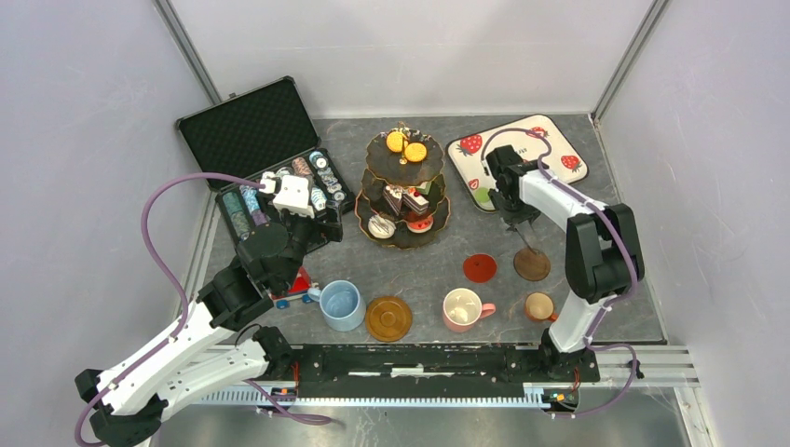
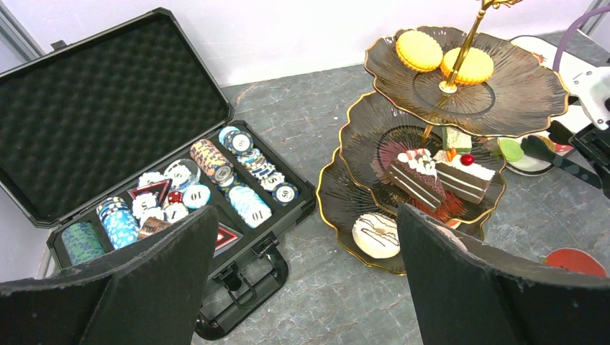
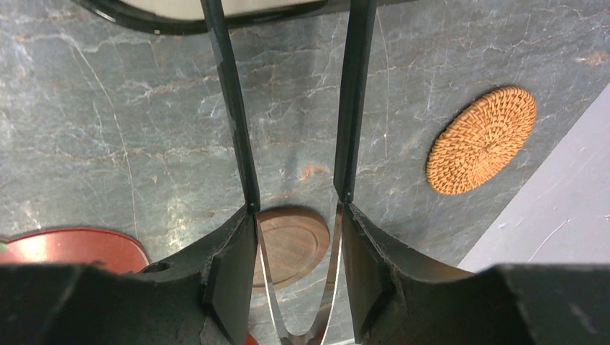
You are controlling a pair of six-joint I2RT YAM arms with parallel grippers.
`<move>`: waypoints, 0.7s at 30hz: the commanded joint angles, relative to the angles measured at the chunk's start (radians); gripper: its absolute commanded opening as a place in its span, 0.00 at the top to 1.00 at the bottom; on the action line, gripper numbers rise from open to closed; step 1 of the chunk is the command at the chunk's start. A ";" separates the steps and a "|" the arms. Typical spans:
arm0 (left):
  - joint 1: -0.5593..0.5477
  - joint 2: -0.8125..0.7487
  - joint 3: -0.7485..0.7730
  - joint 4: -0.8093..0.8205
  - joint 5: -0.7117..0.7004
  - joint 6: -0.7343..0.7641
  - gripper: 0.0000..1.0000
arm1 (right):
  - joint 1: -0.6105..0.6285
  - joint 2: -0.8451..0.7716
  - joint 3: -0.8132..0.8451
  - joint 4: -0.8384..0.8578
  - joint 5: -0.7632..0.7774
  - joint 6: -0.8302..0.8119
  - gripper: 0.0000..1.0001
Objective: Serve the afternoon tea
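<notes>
Left of the stand (image 1: 380, 163) the left gripper (image 2: 306, 237) is held open — tongs (image 3: 352, 108) are between the opening fingers of the right gripper (image 1: 515, 221).

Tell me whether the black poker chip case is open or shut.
Open. The case has its foam-lined lid tilted back, and the chips inside are exposed.

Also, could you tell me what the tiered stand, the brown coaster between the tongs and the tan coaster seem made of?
The brown coaster between the tongs looks like wood: smooth, matte, faint grain. The tan coaster looks like woven rattan or straw: spiral weave shows. The stand seems dark glossy glass or plastic, ribbed, gold-rimmed.
</notes>
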 commanded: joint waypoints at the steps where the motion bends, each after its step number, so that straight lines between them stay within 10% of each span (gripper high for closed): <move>1: 0.004 0.001 0.015 0.021 -0.003 -0.018 0.00 | -0.016 0.032 0.055 0.044 0.010 0.000 0.50; 21: 0.004 0.003 0.015 0.020 0.007 -0.021 0.00 | -0.068 0.041 0.059 0.050 -0.126 -0.002 0.65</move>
